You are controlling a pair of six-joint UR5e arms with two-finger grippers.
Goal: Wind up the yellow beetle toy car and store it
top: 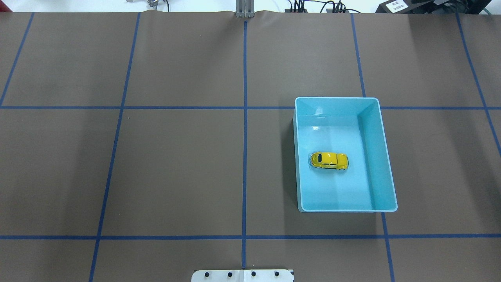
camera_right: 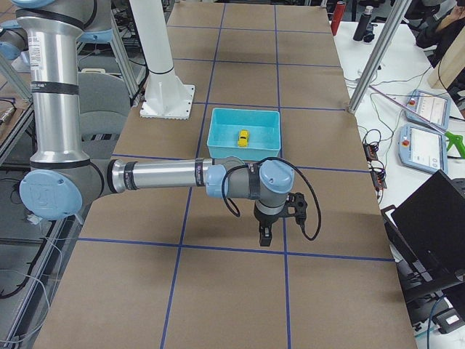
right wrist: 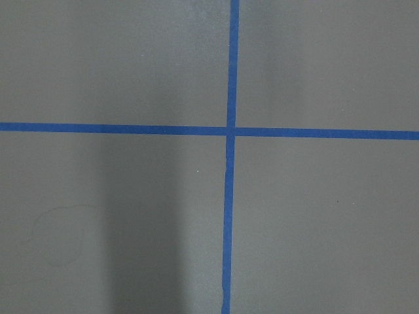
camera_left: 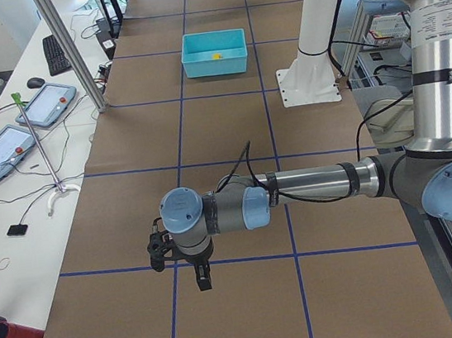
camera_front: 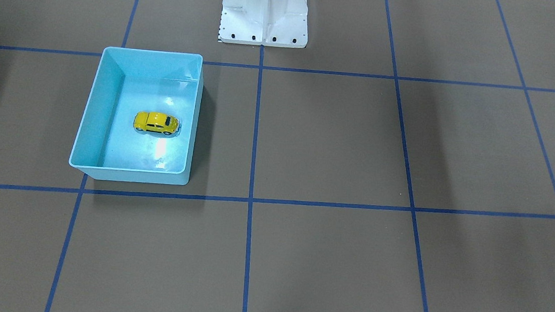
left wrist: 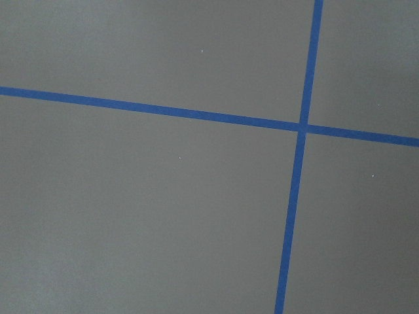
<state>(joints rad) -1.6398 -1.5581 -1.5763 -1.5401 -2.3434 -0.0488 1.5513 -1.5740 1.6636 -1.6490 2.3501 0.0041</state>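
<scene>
base plate (top: 242,275): nearest to us from behind the robot, a white bolted plate at the near edge of the brown worktop (top: 176,168), on the middle line of blue tape (top: 245,156).
left claw (camera_left: 203,282): we see it only from the side camera at the robot's left. it hangs pointing down from the near arm, which is stretched level over that end of the worktop. its fingers are wide apart.
right claw (camera_right: 264,234): only the side camera at the robot's right shows it. it points down over the other end of the worktop, well apart from the bin. here too its fingers are wide apart.
wrist views: each shows us only brown paper and a crossing of tape.
light-blue bin (top: 370,156): farther out, on the robot's right half, an open rectangular tub standing flat on the worktop.
yellow beetle toy car (top: 329,161): inside the bin, on its wheels near the middle of the floor. it lies crosswise to the long walls and touches none of them.
far edge: cables (top: 313,6) beyond the paper.
</scene>
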